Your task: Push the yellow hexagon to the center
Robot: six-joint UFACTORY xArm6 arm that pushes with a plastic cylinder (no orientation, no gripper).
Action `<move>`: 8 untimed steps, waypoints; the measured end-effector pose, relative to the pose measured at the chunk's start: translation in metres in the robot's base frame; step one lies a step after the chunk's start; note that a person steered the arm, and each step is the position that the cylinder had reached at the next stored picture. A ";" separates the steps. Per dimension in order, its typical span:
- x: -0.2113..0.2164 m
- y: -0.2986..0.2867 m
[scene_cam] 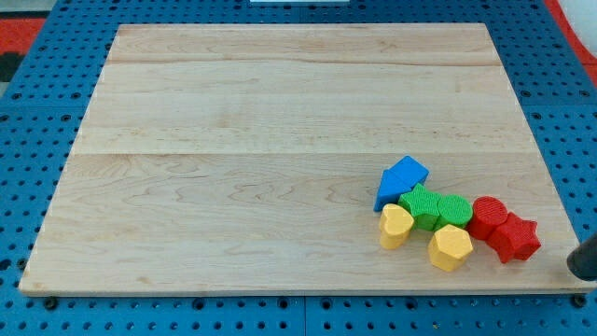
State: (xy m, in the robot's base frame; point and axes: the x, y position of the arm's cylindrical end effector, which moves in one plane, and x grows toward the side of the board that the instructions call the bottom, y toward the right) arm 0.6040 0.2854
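The yellow hexagon lies at the board's lower right, at the bottom of a tight cluster of blocks. It touches a green block above it and sits just left of a red star. A second yellow block of unclear shape lies to its left. A dark rounded shape at the view's right edge looks like my tip. It is over the board's lower right corner, right of the red star and apart from all blocks.
The cluster also holds a blue block at its top left, a second green block and a red block. The wooden board lies on a blue pegboard. The board's right edge runs close to the red star.
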 end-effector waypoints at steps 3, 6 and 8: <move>0.000 -0.056; -0.027 -0.147; -0.059 -0.207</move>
State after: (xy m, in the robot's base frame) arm 0.5452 0.0780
